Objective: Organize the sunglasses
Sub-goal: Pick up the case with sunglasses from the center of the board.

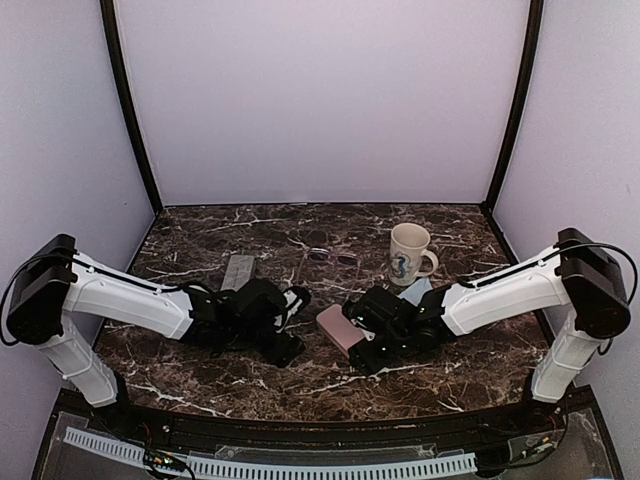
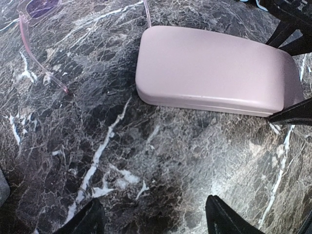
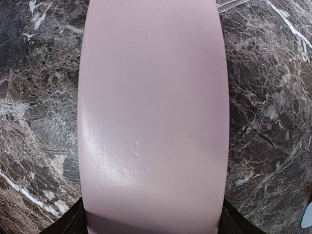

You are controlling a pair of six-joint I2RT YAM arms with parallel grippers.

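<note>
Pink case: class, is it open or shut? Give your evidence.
Shut: the pink case lies flat, lid down, its seam closed along the whole visible side.

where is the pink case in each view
top external: pink case near the centre, down-left of the mug.
left wrist: pink case at upper right, lying flat.
right wrist: pink case fills the middle, top to bottom.
shared landmark: the dark marble table under it.
</note>
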